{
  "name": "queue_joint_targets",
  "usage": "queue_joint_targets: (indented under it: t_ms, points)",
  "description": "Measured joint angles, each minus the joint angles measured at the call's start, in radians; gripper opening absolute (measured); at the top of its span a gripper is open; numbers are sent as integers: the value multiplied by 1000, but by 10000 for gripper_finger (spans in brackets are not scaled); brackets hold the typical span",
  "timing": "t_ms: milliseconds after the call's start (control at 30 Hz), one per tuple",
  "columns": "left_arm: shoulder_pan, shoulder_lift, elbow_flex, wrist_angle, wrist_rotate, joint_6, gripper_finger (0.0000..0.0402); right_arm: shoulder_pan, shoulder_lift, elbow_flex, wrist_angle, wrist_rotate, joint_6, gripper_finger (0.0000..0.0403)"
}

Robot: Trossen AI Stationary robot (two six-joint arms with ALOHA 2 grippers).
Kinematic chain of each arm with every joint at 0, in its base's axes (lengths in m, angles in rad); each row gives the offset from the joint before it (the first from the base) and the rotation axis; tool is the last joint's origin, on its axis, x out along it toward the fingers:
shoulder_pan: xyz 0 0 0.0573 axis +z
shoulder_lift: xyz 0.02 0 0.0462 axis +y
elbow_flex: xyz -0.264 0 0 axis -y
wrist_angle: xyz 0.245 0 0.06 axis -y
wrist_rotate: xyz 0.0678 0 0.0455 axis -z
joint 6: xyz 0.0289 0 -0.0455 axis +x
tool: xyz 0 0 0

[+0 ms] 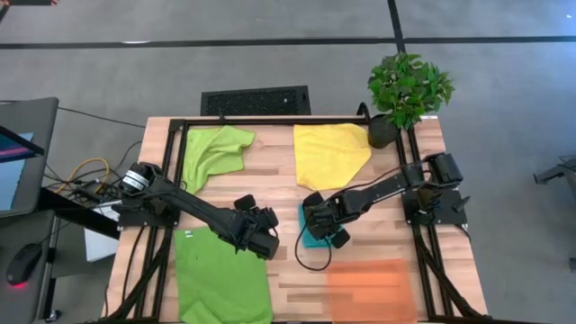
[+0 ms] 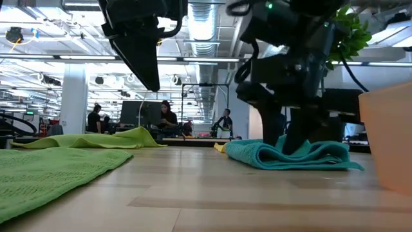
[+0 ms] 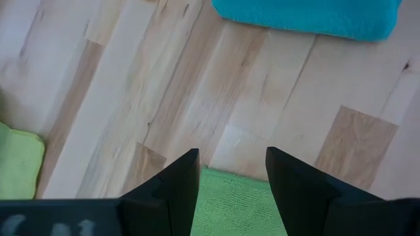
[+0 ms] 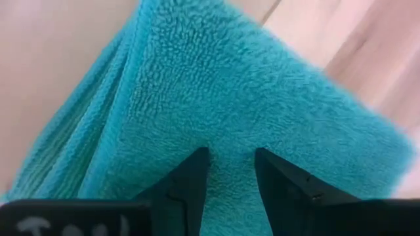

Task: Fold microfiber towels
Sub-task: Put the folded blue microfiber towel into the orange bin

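The teal towel [image 1: 310,238] lies folded in several layers on the wooden table, right of centre; it also shows in the low view [image 2: 296,156]. My right gripper [image 1: 326,227] stands over it pointing down, its fingers a little apart [image 4: 231,164]. My left gripper [image 1: 266,238] is open and empty, raised above bare wood [image 3: 231,164] beside the near lime green towel [image 1: 220,279], which lies flat at the front left. The other lime green towel [image 1: 214,151] lies crumpled at the back left. The yellow towel [image 1: 329,153] lies flat at the back centre. My right gripper comes from above, and its two fingertips [image 4: 197,172] stand on the top layer of the folded teal towel [image 4: 230,141], a little apart. The towel lies flat on the table under them [image 2: 283,149]. No cloth is caught between the fingers.
An orange box stands at the front right. A potted plant [image 1: 407,90] stands at the back right corner. A black frame [image 1: 270,121] runs along the table's far and side edges. People sit at desks in the room beyond [image 2: 167,119].
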Motion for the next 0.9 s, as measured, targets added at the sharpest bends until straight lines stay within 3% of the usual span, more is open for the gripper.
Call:
queue_joint_targets:
  t_ms: [433,767,900]
  points:
    - [0,0,0,1,15,-9,169,-33,52,6,-15,-3,74,144]
    - [0,0,0,1,15,-13,169,-52,56,5,-6,0,80,16]
    - [0,0,0,1,15,-13,169,-48,52,4,-6,3,80,14]
